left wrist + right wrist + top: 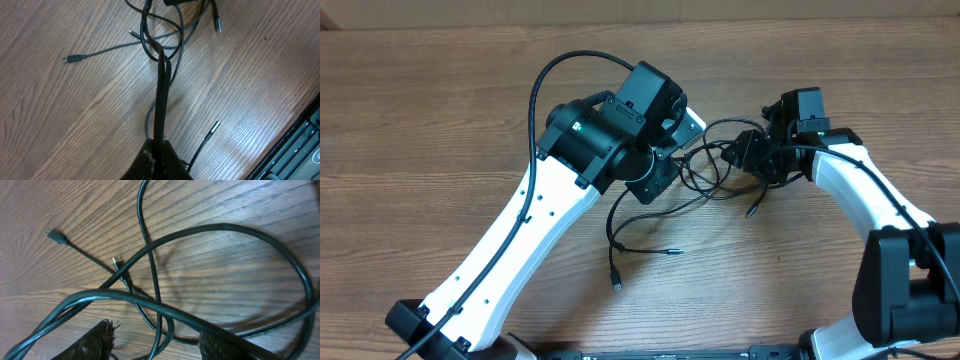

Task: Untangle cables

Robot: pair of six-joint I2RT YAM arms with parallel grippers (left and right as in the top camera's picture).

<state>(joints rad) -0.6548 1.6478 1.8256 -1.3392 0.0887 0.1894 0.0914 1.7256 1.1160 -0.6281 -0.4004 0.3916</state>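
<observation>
cables (708, 168) tangled on table (420, 100), left hand (159, 50) pinching a loop

Brown wood-grain tabletop (440, 120) carries a tray at its front edge and thin black cables (705, 170). Their loops cross in a loose tangle just ahead of the right fingers (97, 342). One small plug (70, 59) lies well ahead-left of the left fingers (150, 162), and a slim jack plug (216, 123) just to their right.
</observation>
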